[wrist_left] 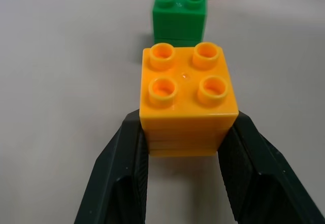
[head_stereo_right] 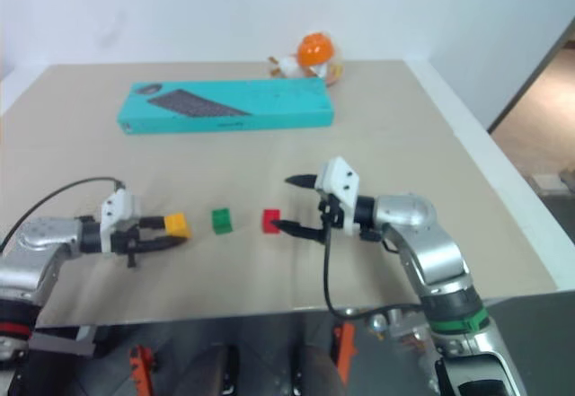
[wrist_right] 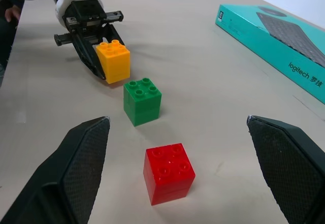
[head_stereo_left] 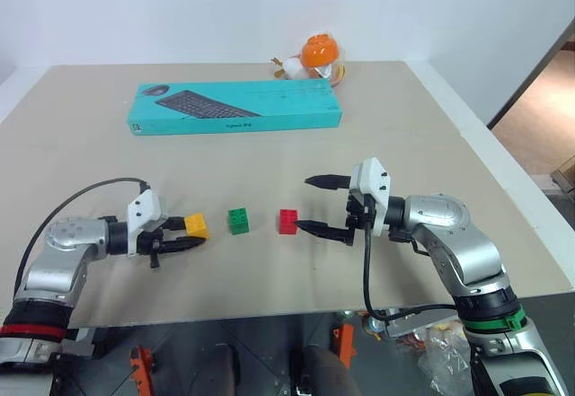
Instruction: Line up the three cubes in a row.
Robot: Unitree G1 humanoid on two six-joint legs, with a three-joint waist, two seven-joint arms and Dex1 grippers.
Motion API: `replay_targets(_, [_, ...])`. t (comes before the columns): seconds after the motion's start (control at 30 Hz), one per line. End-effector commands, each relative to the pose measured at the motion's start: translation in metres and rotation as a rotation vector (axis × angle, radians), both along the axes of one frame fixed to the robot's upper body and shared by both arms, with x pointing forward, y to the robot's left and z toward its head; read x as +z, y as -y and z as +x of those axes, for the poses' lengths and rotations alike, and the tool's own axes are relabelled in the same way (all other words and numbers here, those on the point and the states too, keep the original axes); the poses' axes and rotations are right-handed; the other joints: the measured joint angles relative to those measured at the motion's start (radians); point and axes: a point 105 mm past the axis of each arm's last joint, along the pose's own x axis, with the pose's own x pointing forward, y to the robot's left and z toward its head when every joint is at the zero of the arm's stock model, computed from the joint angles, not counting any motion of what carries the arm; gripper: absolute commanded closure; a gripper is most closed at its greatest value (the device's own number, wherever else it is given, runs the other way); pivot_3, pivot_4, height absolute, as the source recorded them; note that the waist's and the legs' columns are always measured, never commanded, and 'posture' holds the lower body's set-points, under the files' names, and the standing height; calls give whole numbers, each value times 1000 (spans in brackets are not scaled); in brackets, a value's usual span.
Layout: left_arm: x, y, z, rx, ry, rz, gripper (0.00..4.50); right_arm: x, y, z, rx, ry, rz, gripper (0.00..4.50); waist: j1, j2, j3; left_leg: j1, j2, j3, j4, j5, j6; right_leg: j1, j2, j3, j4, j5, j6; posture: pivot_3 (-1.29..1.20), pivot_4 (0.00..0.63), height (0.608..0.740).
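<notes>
Worktop (head_stereo_left: 404, 127) bearing all three cubes in a near row. Right hand (head_stereo_left: 321, 205) spread wide, red cube (head_stereo_left: 287, 221) just before its fingertips. Left hand (head_stereo_left: 184, 234) clamped on yellow cube (wrist_left: 188, 99), green cube (wrist_left: 180, 11) just beyond. Best kept level, nudged into line, released gently.

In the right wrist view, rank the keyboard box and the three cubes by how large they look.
1. teal keyboard box, cropped by the frame
2. red cube
3. green cube
4. yellow cube
The cubes may be alike; nearness to the camera orders them.
</notes>
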Motion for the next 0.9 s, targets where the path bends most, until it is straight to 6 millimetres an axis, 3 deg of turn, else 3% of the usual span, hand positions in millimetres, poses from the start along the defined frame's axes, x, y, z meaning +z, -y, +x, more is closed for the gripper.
replay_targets(0.03, [5, -1, 8, -36, 28, 38, 3154, 8, 1, -7, 6, 50, -7, 0, 0, 0, 0, 0, 0, 0, 0, 0, 0, 0, 0, 0, 0, 1, 2, 0, 150, 740])
replay_targets(0.4, [8, -12, 16, -68, 27, 88, 3154, 7, 9, -13, -30, 45, -10, 0, -1, 0, 0, -1, 0, 0, 0, 0, 0, -1, 1, 0, 0, 1, 2, 0, 150, 740])
replay_targets(0.7, [-4, -13, 16, -101, 25, 175, 3154, 9, 3, -10, -14, 48, -3, 0, 0, 0, 0, -1, 0, 0, 1, 0, 0, -1, 1, 0, 0, 1, 2, 0, 150, 740])
replay_targets(0.77, [-3, -14, 17, -103, 34, 191, 2098, 8, 3, -9, -12, 47, -4, 0, 0, 0, 0, -1, 0, 0, 1, 0, 0, 0, 1, 0, 0, 1, 2, 0, 150, 740])
replay_targets(0.8, [-3, -14, 18, -102, 42, 198, 2060, 8, 3, -9, -12, 46, -5, 0, 0, 0, 0, -1, 0, 0, 1, 0, 0, 0, 1, 0, 0, 1, 2, 0, 150, 740])
replay_targets(0.87, [1, -15, 20, -95, 53, 196, 1022, 7, 4, -8, -10, 44, -7, 0, -1, 0, 0, -1, 0, 0, 1, 0, 0, 0, 1, 0, 0, 1, 3, 0, 150, 740])
replay_targets(0.9, [4, -16, 20, -90, 57, 190, 890, 7, 4, -8, -9, 44, -7, 0, -2, 0, 0, -1, 0, 0, 1, 0, 0, 0, 1, 1, 0, 1, 3, 0, 150, 740])
